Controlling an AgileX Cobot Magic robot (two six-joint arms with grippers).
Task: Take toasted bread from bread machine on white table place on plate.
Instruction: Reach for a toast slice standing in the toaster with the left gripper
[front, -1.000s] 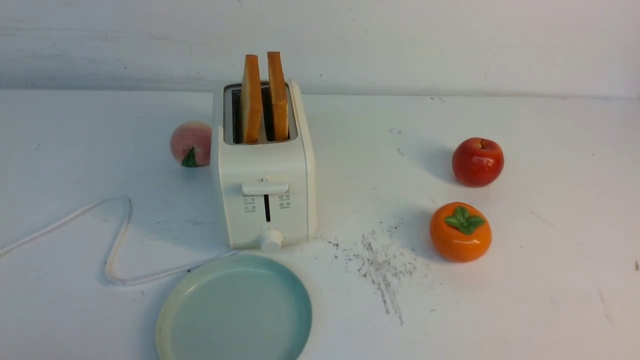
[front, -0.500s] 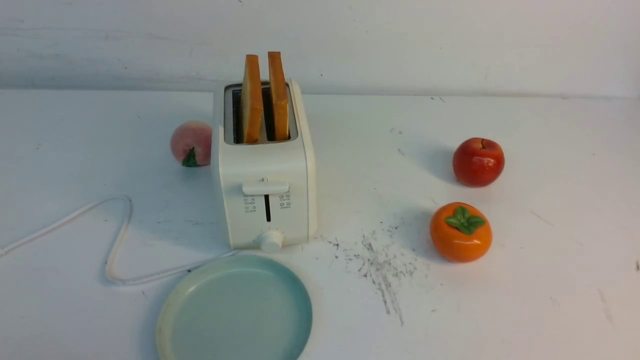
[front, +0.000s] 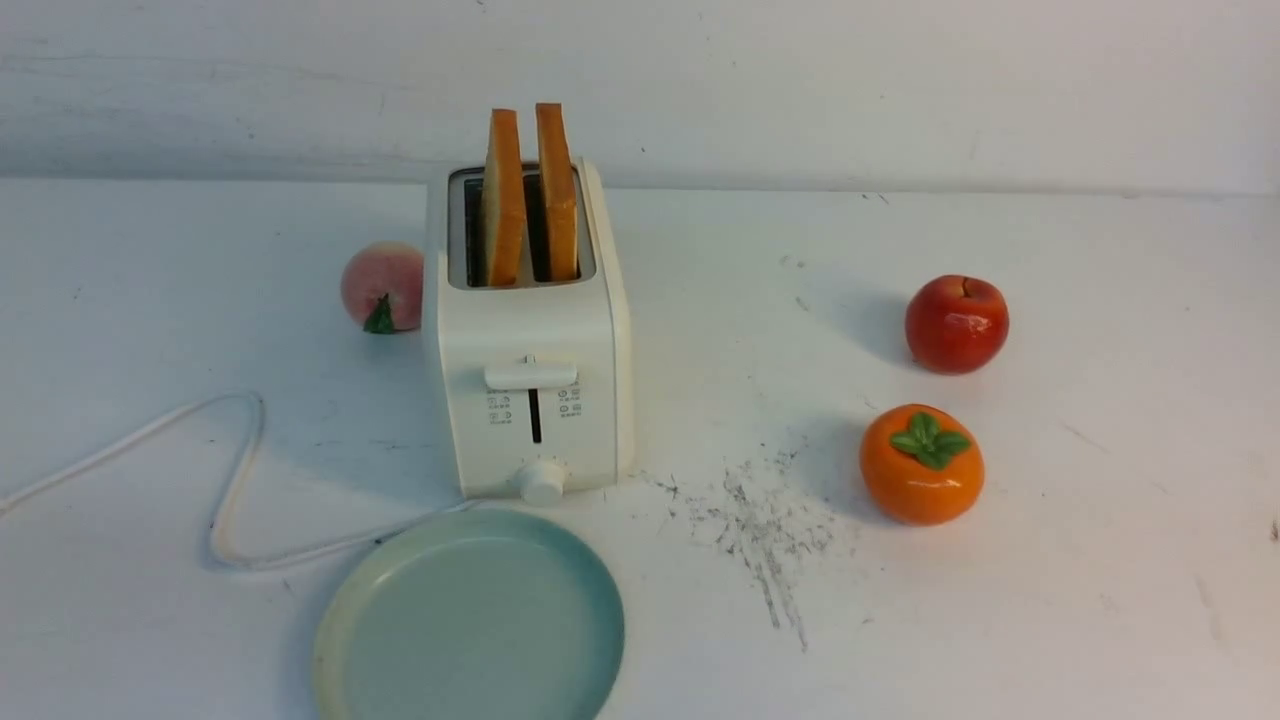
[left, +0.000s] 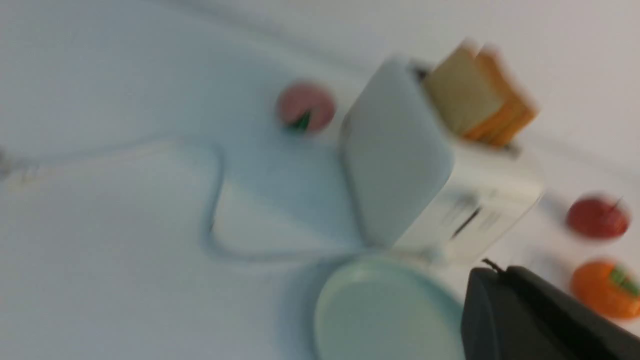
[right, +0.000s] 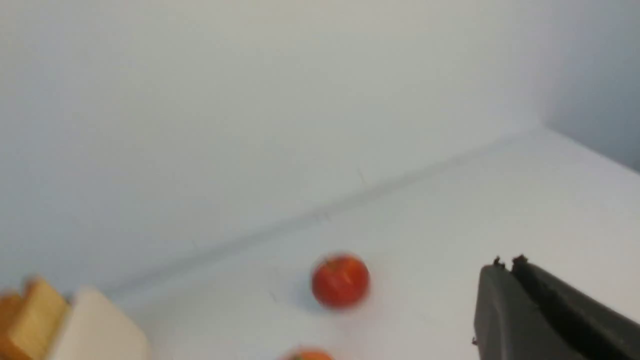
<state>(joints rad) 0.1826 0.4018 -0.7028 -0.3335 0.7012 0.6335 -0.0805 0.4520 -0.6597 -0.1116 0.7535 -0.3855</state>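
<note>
Frontally: 2 slices of toasted bread (front: 527, 195) upright and side by side in the slots of the bread machine (front: 530, 400), upper halves standing proud of its silver top, crust edges toward the camera. Just in front of the knob, on the white table (front: 1050, 600), the plate (front: 470, 620), bare, nearly touching the machine's base. Off to the sides, a peach (front: 382, 285) beside the machine, an apple (front: 956, 324) and a persimmon (front: 921, 464) well apart on the right, a cord (front: 235, 480) looping on the left. No arm in this view.

From the left wrist, blurred: the left gripper (left: 492, 272) hanging in mid-air short of the plate, apart from everything, fingers seemingly pressed together with no gap showing; toast and machine beyond it.

From the right wrist: the right gripper (right: 506, 262) in mid-air, its 2 tips side by side with only a thin seam between, holding nothing; the toast just at the picture's edge, the apple between.

Judged by looks: light, dry, stiff yet crumbly, easy to crack under a hard squeeze. Best taken across the flat faces near the exposed top edge, 1 slice at a time, with a gentle pinch and a straight upward pull clear of the slot.
</note>
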